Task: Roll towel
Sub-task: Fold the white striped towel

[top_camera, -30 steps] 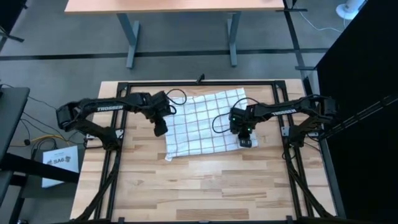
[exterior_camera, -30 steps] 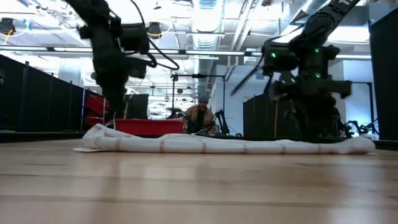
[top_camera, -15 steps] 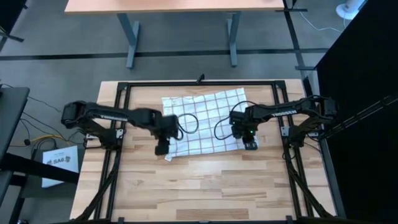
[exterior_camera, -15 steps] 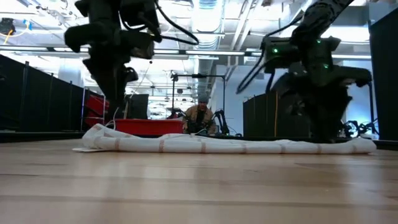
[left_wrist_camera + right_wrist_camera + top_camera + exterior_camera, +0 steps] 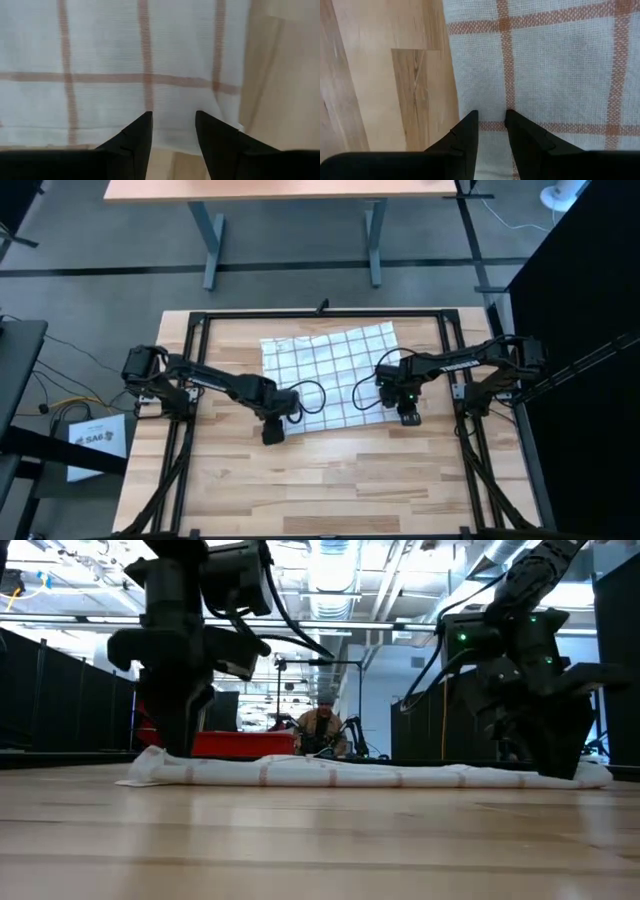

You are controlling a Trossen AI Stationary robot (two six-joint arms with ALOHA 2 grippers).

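The towel (image 5: 330,368), white with reddish-brown grid lines, lies spread flat on the far middle of the wooden table. In the low view the towel (image 5: 360,774) shows as a low white strip. My left gripper (image 5: 272,432) points down at its near left corner, open, fingertips (image 5: 145,120) over the cloth just inside the near edge. My right gripper (image 5: 407,416) points down at the near right corner, open by a narrow gap, one fingertip over a grid line. My left gripper (image 5: 172,116) stands over the towel's near edge (image 5: 170,145) beside the left corner, fingers pointing down; whether the tips touch the cloth I cannot tell. My right gripper (image 5: 491,114) stands low over the towel's near right corner (image 5: 470,90); I cannot tell whether it touches.
A black metal frame (image 5: 190,380) runs around the table's sides and far edge. Bare wood (image 5: 330,480) stretches from the towel to the near edge. Cables (image 5: 310,395) loop from both wrists over the towel. A person (image 5: 320,725) sits in the room far behind the table.
My left gripper has swung from beside the towel's left edge toward the near edge and rightward, down to the near left corner. My right gripper has gone toward the near edge and come down at the near right corner. The towel has stayed flat where it was.
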